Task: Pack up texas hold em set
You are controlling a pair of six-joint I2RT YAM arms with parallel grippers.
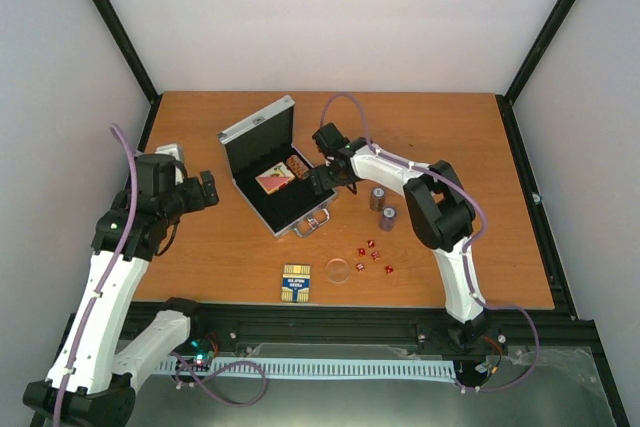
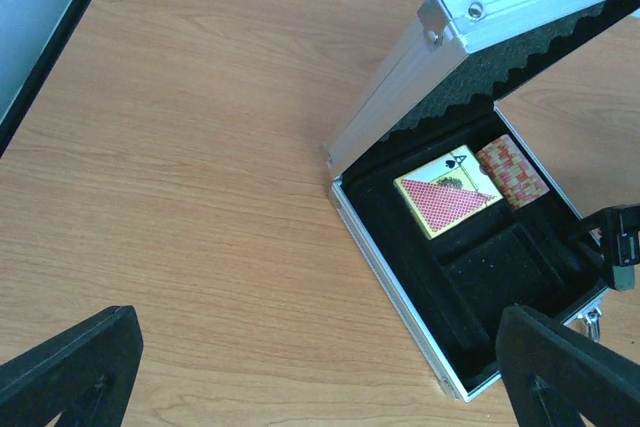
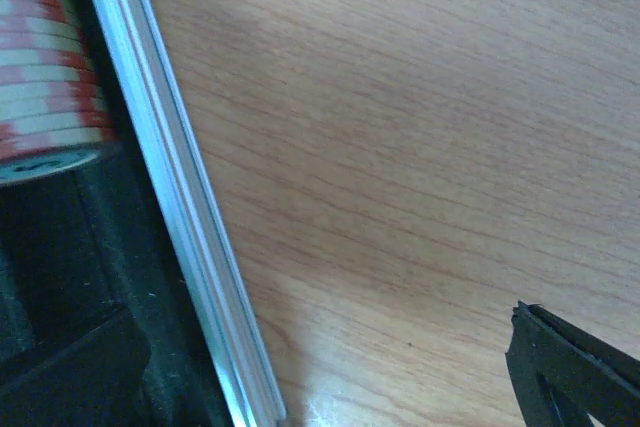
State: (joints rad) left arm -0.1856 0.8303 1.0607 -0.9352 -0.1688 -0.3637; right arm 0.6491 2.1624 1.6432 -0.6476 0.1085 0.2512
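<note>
Case (image 1: 262,159) open mid-table; red deck (image 2: 447,203), one chip stack (image 2: 512,172) inside. Right gripper (image 1: 322,179) at case's right rim, jaws spread, empty. Left gripper (image 1: 207,190) wide, empty, left of case. Likely next: two stacks (image 1: 378,198) beside case. Rise clear of rim, pinch whole column squarely, keep upright.

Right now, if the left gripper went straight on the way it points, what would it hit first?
Probably the open silver aluminium case, at its near side wall. Depth is unclear, so the wooden table might come first.
</note>
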